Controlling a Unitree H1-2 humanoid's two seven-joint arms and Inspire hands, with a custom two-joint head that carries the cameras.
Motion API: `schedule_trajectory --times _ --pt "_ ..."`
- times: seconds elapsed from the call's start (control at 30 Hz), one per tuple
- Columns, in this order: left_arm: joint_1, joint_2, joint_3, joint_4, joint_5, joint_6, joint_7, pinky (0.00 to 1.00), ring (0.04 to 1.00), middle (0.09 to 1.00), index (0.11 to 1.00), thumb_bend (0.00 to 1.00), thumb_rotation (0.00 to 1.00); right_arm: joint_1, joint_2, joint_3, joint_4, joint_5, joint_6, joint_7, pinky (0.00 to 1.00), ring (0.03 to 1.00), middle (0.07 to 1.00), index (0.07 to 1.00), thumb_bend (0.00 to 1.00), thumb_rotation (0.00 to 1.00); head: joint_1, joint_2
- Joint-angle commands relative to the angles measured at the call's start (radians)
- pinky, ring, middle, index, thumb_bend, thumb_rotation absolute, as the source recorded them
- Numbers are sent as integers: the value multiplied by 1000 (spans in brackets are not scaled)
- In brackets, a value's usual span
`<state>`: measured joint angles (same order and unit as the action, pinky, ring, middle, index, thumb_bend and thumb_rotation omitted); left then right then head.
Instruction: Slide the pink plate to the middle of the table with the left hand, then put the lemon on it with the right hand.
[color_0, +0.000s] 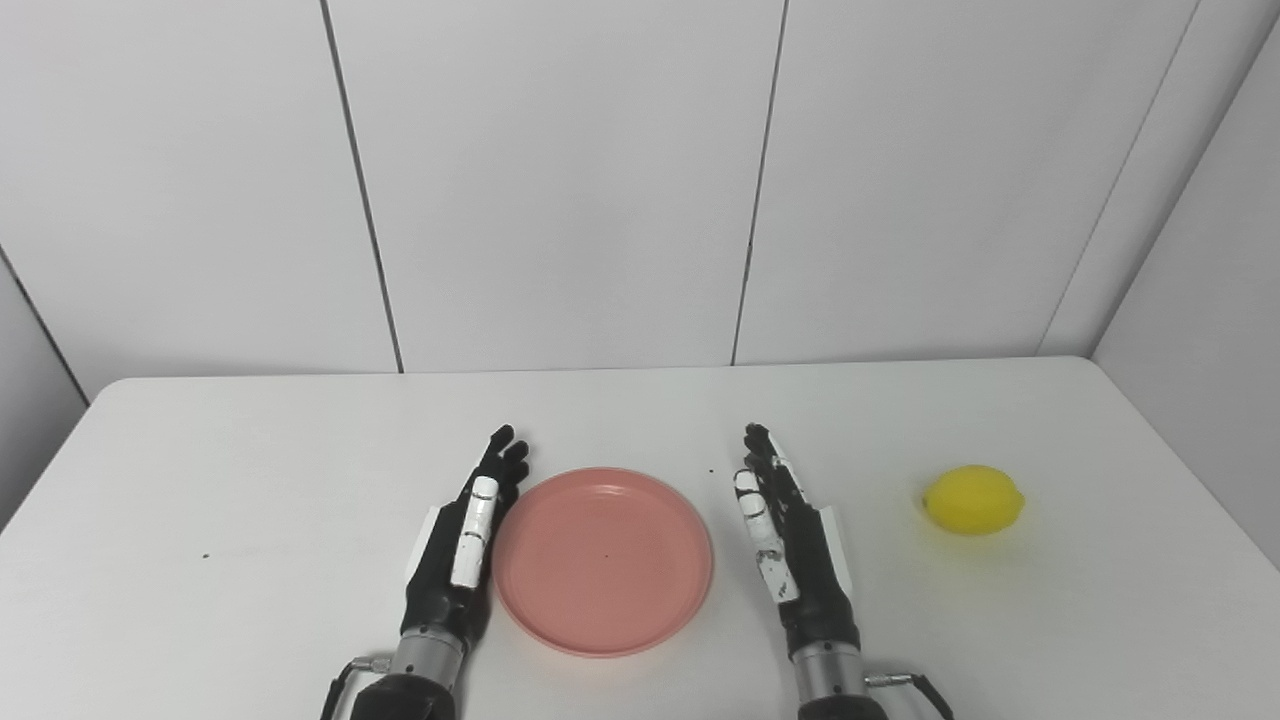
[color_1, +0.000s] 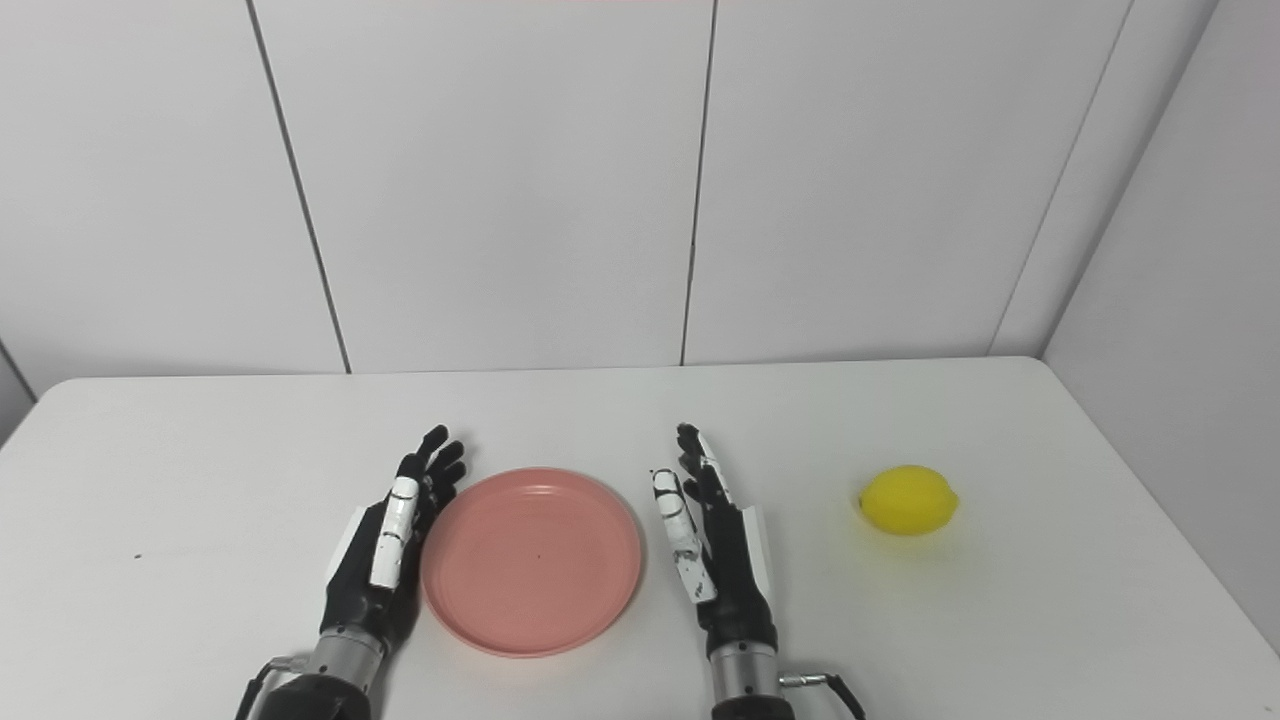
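1. Currently the pink plate (color_0: 603, 560) is lying flat on the white table (color_0: 250, 480), in the near middle of the tabletop, between the two hands. Nothing is sitting on it.
2. The left hand (color_0: 462, 545) is resting just beside the plate's left rim, palm edge toward the plate, fingers (color_0: 503, 462) stretched forward and held straight. It is gripping nothing; whether its side is actually touching the rim is not resolvable from either view.
3. The right hand (color_0: 787, 545) is lying on the plate's right side, a small strip of bare table showing between it and the rim. Its fingers (color_0: 762, 447) are likewise extended forward and slightly apart, holding nothing.
4. The lemon (color_0: 973, 499) is sitting on the table well to the right of the right hand, apart from both the hand and the plate, casting a faint yellow tint on the surface beneath it.
5. Both forearms are entering from the bottom edge, the wrists showing metal cuffs with thin cables looping out beside them.
6. Behind the table, pale wall panels (color_1: 500, 180) with dark vertical seams are closing off the background.
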<state>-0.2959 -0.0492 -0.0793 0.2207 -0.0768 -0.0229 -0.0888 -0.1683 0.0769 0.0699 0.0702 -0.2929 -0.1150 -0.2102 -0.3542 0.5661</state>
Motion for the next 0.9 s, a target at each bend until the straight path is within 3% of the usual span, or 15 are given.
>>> schedule_trajectory --times 0.0,0.03,0.07,0.17,0.27,0.47,0.6,0.77,0.87 --pt "-24 -9 -5 -16 10 -5 -2 994 960 953 952 671 1000 -30 -23 1 -73 -85 -16 -36 906 925 923 918 643 1000 0 1" --pt "-22 -6 -3 -23 5 2 -5 994 960 953 952 671 1000 -29 -32 -9 -107 -122 -3 -50 906 925 923 918 643 1000 -23 -4" --pt "-20 -4 -1 -29 2 6 -7 998 961 954 953 661 1000 -28 -38 -16 -131 -148 7 -60 899 920 922 922 637 920 -23 -4" --pt "-19 3 1 -37 -3 14 -14 1000 962 955 954 657 1000 -30 -45 -41 -171 -174 19 -79 892 915 920 923 631 840 -52 -10" --pt "-21 10 0 -35 -5 10 -20 999 962 955 956 648 1000 -34 -52 -78 -204 -209 54 -103 879 923 931 925 689 693 -71 -15" --pt "-25 22 6 -28 -13 3 -33 997 961 953 955 661 1000 -42 -87 -118 -225 -366 127 -164 858 905 917 926 736 505 -119 -23" --pt "-27 33 16 -21 -27 -1 -47 991 962 954 955 688 1000 -48 -100 -153 -237 -410 194 -177 839 899 921 926 796 437 -170 -28" --pt "-32 48 30 0 -54 -24 -76 965 952 946 940 661 1000 -54 -103 -192 -234 -407 230 -200 802 877 912 921 846 332 -217 -35" --pt "-44 53 47 53 -78 -58 -94 957 939 935 925 695 990 -51 -110 -214 -243 -416 279 -198 793 877 919 924 862 325 -239 -42"
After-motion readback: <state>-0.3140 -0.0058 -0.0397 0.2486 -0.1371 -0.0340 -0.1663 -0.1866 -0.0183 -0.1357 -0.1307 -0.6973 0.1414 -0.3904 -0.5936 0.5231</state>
